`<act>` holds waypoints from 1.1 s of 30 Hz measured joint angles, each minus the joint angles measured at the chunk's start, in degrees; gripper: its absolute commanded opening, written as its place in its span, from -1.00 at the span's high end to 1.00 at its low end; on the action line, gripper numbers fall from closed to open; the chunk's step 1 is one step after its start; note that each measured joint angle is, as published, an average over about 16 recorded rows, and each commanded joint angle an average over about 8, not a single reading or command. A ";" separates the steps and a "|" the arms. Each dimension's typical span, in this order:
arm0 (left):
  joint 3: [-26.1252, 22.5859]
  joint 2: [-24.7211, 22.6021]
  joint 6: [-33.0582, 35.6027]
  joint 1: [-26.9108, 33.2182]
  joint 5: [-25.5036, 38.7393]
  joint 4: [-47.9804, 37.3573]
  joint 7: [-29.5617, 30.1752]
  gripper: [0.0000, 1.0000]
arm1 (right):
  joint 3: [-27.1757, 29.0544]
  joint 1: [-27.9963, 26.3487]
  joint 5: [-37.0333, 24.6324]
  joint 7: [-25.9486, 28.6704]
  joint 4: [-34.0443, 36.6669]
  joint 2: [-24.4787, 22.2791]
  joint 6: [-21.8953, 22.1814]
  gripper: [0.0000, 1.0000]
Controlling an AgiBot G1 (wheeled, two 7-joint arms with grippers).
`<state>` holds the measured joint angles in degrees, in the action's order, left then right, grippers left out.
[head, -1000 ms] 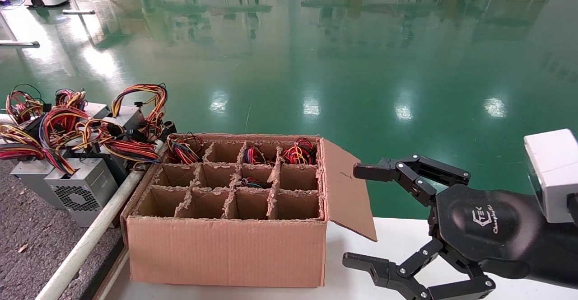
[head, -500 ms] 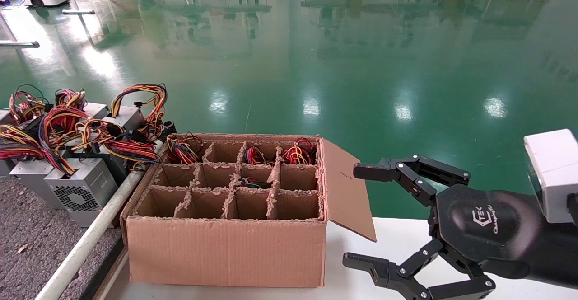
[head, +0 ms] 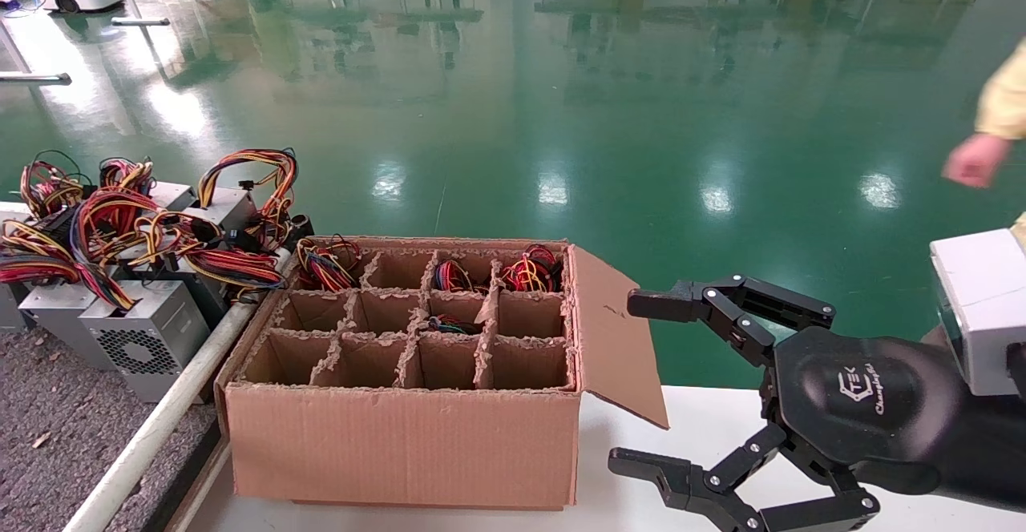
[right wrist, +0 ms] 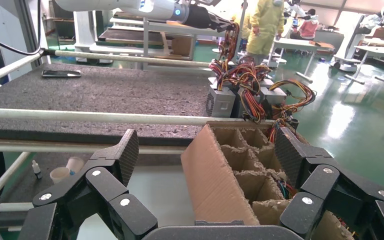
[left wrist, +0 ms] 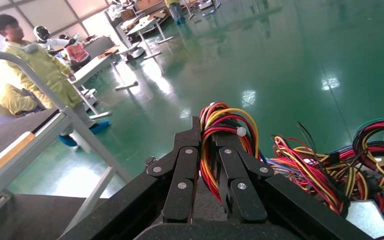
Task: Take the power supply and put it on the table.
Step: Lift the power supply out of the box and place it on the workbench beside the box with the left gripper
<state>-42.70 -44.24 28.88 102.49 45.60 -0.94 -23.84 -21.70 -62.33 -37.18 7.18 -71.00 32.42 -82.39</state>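
Note:
In the left wrist view my left gripper point(left wrist: 207, 132) is shut on the looped red, yellow, orange and black wires of the power supply point(left wrist: 226, 125). The right wrist view shows that gripper point(right wrist: 228, 31) high over the dark-grey table point(right wrist: 105, 90), with the wire bundle hanging down toward a group of grey units point(right wrist: 221, 101). The left gripper is outside the head view. My right gripper point(head: 633, 382) hangs open beside the box's right flap, holding nothing.
A cardboard box point(head: 401, 444) with divider cells stands on a white surface point(head: 705, 428); wire bundles point(head: 529, 269) lie in its back cells. Several grey power units point(head: 144, 332) crowd the table behind the white rail point(head: 152, 428). A person's hand point(head: 974, 159) is at far right.
The wire bundles and grey units at the far left of the head view shifted slightly. A person's hand and yellow sleeve came into view at the right. The right gripper has not moved.

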 measured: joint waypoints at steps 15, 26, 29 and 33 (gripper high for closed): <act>1.40 -0.13 -1.01 -2.45 -1.98 0.27 0.72 1.00 | 0.00 0.00 0.00 0.00 0.00 0.00 0.00 -1.00; 1.78 0.80 -2.13 -2.95 -2.53 0.81 0.01 1.00 | 0.00 0.00 0.00 0.00 0.00 0.00 0.00 -1.00; 1.90 0.96 -2.31 -3.15 -2.69 0.95 -0.28 1.00 | 0.00 0.00 0.00 0.00 0.00 0.00 0.00 -1.00; 2.06 1.12 -2.41 -3.43 -2.93 1.16 -0.62 1.00 | 0.00 0.00 0.00 0.00 0.00 0.00 0.00 -1.00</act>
<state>-40.63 -43.12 26.47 99.05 42.67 0.21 -24.46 -21.70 -62.33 -37.18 7.17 -71.00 32.42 -82.39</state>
